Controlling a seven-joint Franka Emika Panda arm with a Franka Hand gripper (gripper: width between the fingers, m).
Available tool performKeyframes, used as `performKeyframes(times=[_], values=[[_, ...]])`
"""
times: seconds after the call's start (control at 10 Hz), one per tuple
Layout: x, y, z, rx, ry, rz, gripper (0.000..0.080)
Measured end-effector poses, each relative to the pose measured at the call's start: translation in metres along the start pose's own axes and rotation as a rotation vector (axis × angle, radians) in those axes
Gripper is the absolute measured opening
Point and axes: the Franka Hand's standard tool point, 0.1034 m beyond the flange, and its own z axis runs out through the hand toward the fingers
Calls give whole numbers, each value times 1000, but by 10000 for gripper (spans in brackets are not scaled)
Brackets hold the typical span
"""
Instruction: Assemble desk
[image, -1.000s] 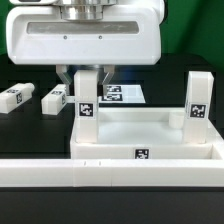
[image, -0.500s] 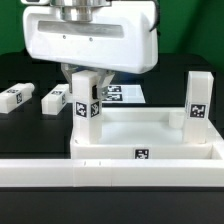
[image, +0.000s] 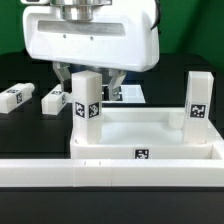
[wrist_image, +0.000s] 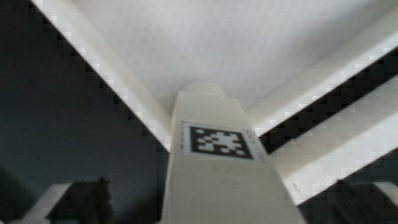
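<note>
**Desk, part-built, with the gripper standing apart.** The low wall (image: 110, 172) spans the near edge of the black table (image: 20, 130). The tabletop (image: 150, 130) lies just behind it, with a narrow gap between them, hollow side up. The gripper (image: 88, 90) hangs over the tabletop's near corner on the exterior view's left. Its fingers (image: 62, 80) are spread, with a dark gap on either side of the left leg (image: 87, 112), so they straddle it without touching.

**Hazards, as a judgement.** A rise that is not straight up could let a finger catch the left leg. That could tilt it or pull it from its socket if it is only loosely seated; how deeply it sits cannot be told. A sideways knock might also slide the tabletop away from the low wall.

**Appearance.** The tabletop is a white, shallow, rectangular tray with a raised rim. The left leg and the right leg (image: 198, 100) stand upright at its two near corners, both white and square in section. Two loose legs (image: 55, 99) lie flat on the table at the far left, near the marker board (image: 128, 93). Each leg bears a small black-and-white tag (wrist_image: 222, 142).
</note>
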Motion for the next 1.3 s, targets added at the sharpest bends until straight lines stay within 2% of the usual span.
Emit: performKeyframes(times=[0.8,1.3], values=[[2,4,0,-6,-1,-743,649],[3,6,1,-15,-4,-1063,649]])
